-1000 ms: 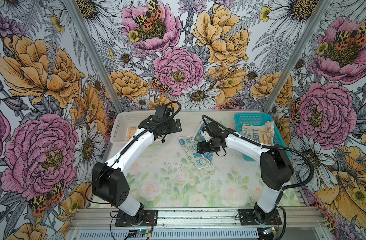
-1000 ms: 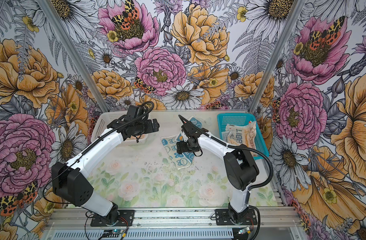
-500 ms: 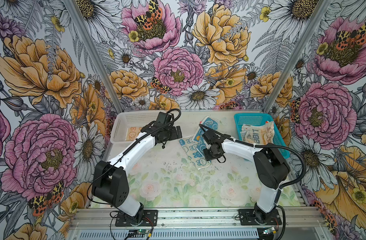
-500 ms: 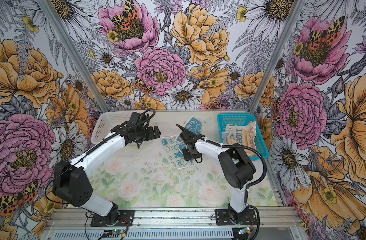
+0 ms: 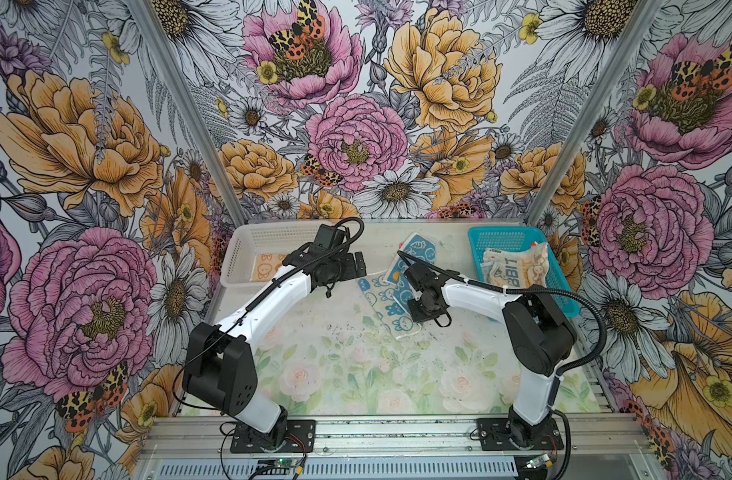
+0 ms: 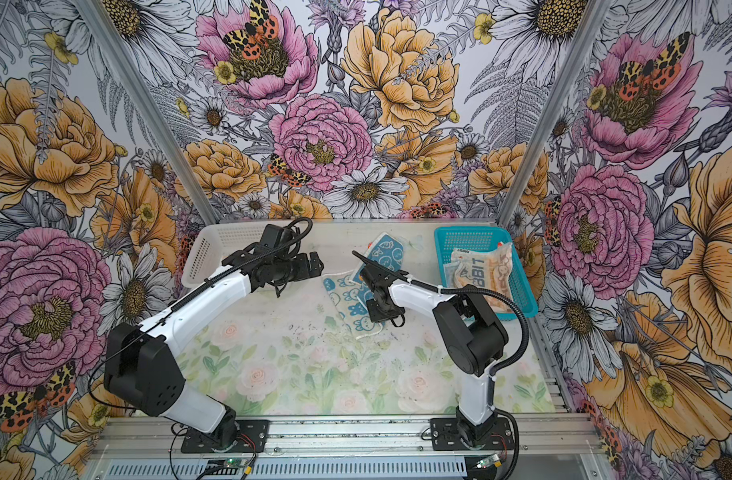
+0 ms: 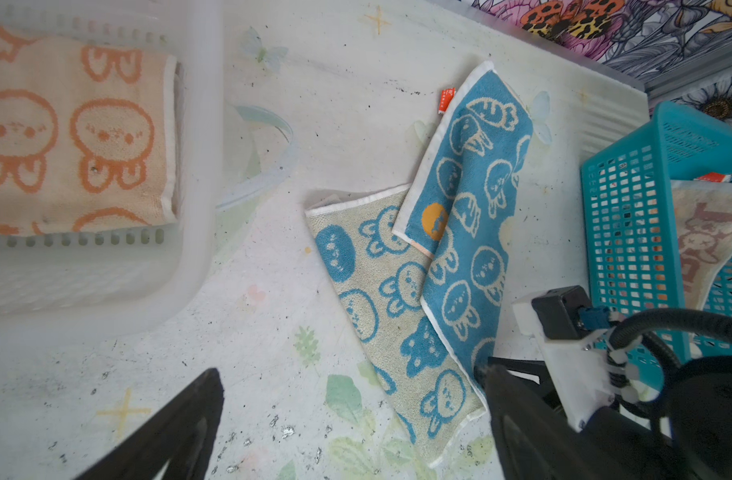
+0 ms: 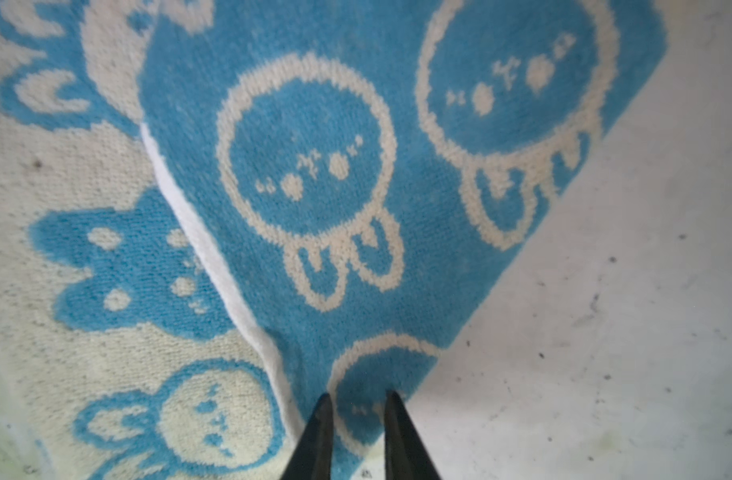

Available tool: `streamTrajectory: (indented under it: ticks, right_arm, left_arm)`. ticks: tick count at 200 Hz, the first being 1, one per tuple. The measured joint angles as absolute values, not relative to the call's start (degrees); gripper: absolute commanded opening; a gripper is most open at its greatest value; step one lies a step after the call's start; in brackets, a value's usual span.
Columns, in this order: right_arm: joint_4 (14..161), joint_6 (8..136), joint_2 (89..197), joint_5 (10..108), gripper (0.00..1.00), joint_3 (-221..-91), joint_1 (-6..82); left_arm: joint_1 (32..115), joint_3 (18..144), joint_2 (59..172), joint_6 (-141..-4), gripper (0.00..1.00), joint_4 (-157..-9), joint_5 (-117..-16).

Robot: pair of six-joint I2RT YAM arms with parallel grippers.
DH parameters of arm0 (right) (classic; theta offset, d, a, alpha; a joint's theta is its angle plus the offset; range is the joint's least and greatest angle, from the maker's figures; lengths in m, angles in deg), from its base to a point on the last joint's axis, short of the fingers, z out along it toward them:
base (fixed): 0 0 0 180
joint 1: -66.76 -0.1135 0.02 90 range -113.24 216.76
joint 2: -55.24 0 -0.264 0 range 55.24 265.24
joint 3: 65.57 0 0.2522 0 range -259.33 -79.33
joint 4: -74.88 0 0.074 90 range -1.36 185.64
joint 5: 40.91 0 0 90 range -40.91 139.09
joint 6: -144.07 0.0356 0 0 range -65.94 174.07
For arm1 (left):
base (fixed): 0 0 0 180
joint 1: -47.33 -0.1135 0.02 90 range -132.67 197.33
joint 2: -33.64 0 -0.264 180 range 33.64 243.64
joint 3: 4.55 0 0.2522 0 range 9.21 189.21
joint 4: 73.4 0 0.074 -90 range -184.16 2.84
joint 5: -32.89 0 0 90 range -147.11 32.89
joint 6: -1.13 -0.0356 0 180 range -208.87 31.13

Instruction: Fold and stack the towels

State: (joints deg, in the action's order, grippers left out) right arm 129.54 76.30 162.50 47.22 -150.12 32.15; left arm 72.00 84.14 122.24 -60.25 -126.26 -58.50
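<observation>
With the fingers of the right gripper [image 8: 358, 397] nipping a corner of the blue bunny-print terry towel [image 7: 459, 249], half-folded on the table [image 5: 335, 357], the corner is best carried low, edge onto edge, while the left gripper [image 7: 351, 374], fingers spread wide, hangs empty above the table.

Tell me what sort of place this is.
Most likely a robot test booth, not a home: two white robot arms are bolted to an aluminium rail, floral-printed wall panels close in a small table, and a white basket and a teal basket hold bunny-print towels.
</observation>
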Motion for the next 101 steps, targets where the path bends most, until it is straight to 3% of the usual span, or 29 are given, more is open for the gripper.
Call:
streamTrajectory:
  ticks: [59,90,101]
  right_arm:
    - [129.6,77.1,162.0,47.4,0.41,-148.7,30.2]
    - [129.5,77.2,162.0,47.4,0.42,-148.5,29.3]
    - [129.5,77.1,162.0,47.4,0.36,-148.5,29.2]
  left_arm:
    - [72.3,84.1,122.2,-60.3,0.99,-126.3,-58.5]
    - [72.3,84.1,122.2,-60.3,0.99,-126.3,-58.5]
    - [72.3,84.1,122.2,-60.3,0.99,-126.3,-58.5]
